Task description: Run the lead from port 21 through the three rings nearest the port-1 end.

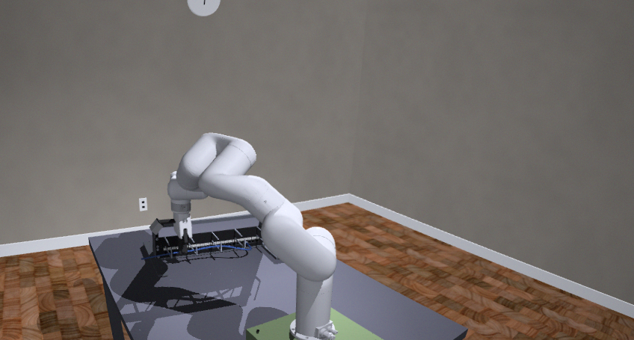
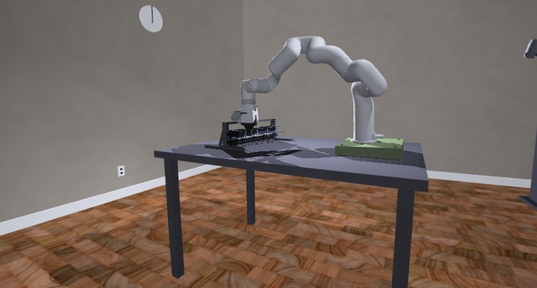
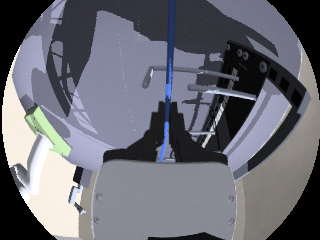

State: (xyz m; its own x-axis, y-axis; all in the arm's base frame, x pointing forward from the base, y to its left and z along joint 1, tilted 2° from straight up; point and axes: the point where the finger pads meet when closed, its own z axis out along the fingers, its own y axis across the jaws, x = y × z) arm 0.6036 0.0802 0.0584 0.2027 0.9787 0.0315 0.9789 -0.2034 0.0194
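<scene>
The black rack [image 1: 155, 243] [image 2: 223, 133] [image 3: 268, 71] with the patch panel stands at the far left of the dark table [image 1: 377, 306] [image 2: 301, 161]. Grey wire rings [image 3: 214, 75] stick out along its front. My gripper [image 1: 183, 240] [image 2: 248, 126] [image 3: 167, 110] is shut on the blue lead [image 1: 222, 246] [image 2: 260, 133] [image 3: 170, 40]. It is down at ring height near the rack's left end. The lead runs along the ring row from the right part of the panel. Its free end [image 1: 146, 257] reaches past the left post, over the table. I cannot tell which rings hold it.
The arm's green base [image 1: 275, 327] [image 2: 371, 146] sits at the table's near right. The rack is close to the table's far left edges. The arm reaches over the table's middle.
</scene>
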